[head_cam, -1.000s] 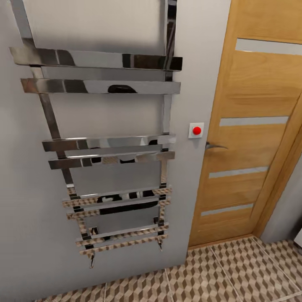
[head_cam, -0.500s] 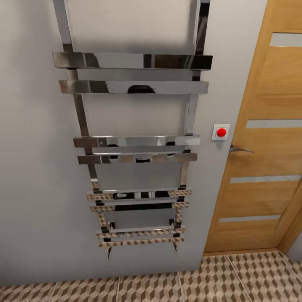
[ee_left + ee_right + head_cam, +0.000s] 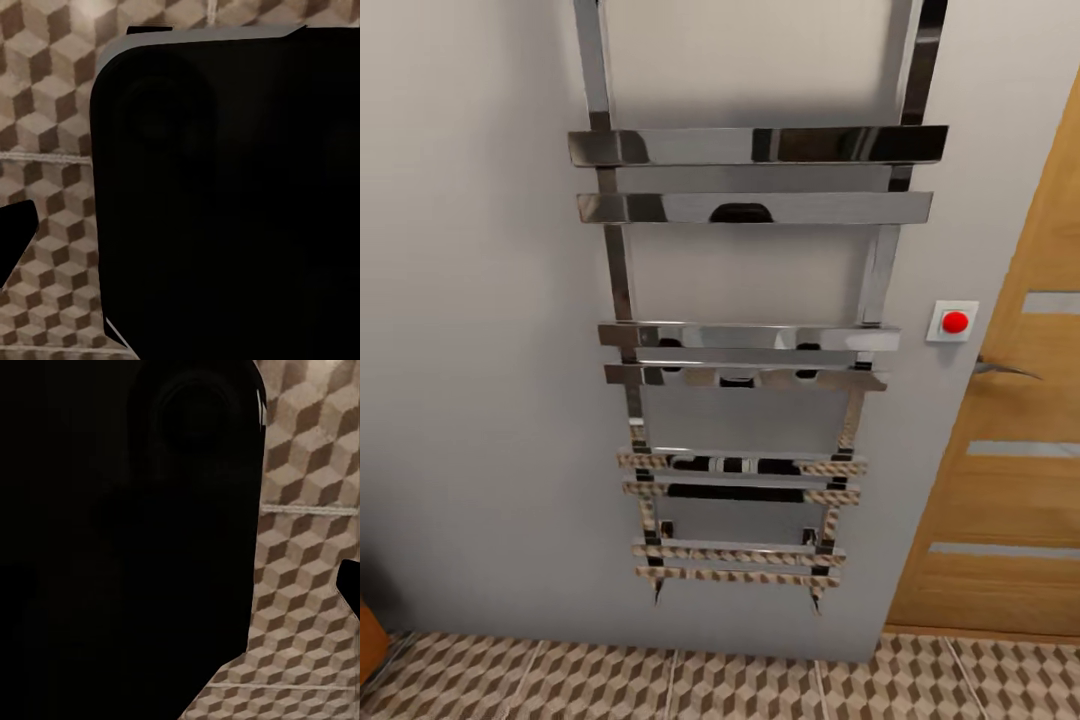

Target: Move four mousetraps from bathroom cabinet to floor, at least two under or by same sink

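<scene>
Across the last second the whole head view slides: the chrome towel radiator (image 3: 745,340) now sits near the middle of the picture, the red wall button (image 3: 955,322) and the wooden door (image 3: 1010,470) have gone toward the right edge, and an orange-brown sliver (image 3: 368,640) has come in low at the left edge. That is the camera turning left, not the fixtures moving. Judgement: the robot is in transit, probably swinging toward the cabinet; whether the sliver belongs to it cannot be told. No mousetraps are on view, and retrieval has apparently not begun. The bathroom floor (image 3: 720,685) runs along the wall base. Both wrist views look down on cube-pattern tile beside dark robot bodywork; each gripper's opening and contents cannot be told.
</scene>
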Robot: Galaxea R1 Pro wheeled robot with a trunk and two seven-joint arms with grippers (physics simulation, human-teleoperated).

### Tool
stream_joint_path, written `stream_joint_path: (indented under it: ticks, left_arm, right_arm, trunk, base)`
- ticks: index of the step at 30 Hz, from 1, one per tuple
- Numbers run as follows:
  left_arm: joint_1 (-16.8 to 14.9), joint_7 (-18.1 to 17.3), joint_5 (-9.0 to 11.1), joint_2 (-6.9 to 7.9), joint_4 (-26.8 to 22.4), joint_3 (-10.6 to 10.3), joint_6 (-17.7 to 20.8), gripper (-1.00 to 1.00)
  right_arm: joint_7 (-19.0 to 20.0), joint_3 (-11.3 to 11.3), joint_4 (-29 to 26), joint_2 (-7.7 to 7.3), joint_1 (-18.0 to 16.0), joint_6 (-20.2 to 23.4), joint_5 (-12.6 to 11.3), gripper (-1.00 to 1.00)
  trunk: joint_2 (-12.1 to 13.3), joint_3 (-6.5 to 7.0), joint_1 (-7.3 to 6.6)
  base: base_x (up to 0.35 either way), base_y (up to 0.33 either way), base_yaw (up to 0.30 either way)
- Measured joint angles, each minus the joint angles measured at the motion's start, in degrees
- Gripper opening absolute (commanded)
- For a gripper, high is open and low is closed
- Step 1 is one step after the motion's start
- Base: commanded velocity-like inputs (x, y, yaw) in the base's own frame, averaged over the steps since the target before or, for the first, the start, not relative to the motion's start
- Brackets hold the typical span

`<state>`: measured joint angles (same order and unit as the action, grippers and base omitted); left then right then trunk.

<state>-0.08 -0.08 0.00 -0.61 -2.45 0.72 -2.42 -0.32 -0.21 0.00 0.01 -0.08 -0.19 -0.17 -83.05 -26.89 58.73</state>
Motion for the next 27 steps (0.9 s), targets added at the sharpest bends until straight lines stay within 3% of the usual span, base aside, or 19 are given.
stream_joint_path:
  ticks: [27]
  left_arm:
    - [0.0,0.0,0.0,0.0,0.0,0.0,0.0,1.0]
  right_arm:
    - [-0.1,0.0,0.0,0.0,0.0,-0.1,0.0,1.0]
  trunk:
    - [0.0,0.0,0.0]
  base:
    - [0.0,0.0,0.275]
